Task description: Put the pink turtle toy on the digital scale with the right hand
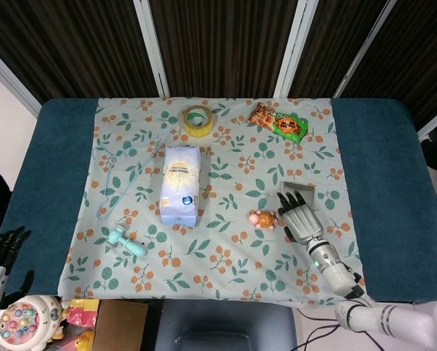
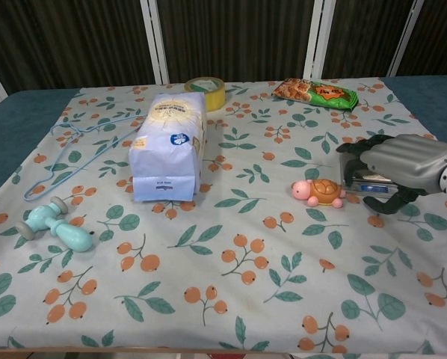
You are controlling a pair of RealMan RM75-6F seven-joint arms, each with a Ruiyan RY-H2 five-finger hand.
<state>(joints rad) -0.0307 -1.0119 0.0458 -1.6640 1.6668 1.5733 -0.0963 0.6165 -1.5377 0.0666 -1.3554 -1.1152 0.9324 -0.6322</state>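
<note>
The pink turtle toy (image 1: 262, 219) (image 2: 318, 191) lies on the flowered cloth (image 1: 226, 256) toward the right edge of the table (image 1: 50, 168), its orange shell up and its head pointing to the left edge in the chest view. Just to its right sits the digital scale (image 1: 297, 191) (image 2: 365, 182), largely covered by the right robot hand (image 1: 297, 218) (image 2: 403, 166). That robot hand hovers low over the scale with its fingers (image 2: 356, 146) apart and gently curved, holding nothing; its fingertips are close to the turtle but the two look apart. The turtle is not on the scale.

The left robot hand (image 1: 1, 248) shows only in the head view, beyond the near left corner of the table, fingers spread and holding nothing.

Near the middle of the cloth lies a pale blue bag (image 1: 180, 184) (image 2: 170, 145), lengthwise from the far edge toward the near edge. Behind it, close to the far edge, sits a roll of yellow tape (image 1: 197, 120) (image 2: 205, 91), and further right along that edge a snack packet (image 1: 278, 121) (image 2: 315, 93). A light blue wire hanger (image 1: 131, 172) (image 2: 74, 142) lies left of the bag, and a small teal toy (image 1: 126, 243) (image 2: 57, 227) rests nearer the near left corner. Off the table, below that corner in the head view, are a round colourful toy (image 1: 23, 322) and a cardboard box (image 1: 120, 318).
</note>
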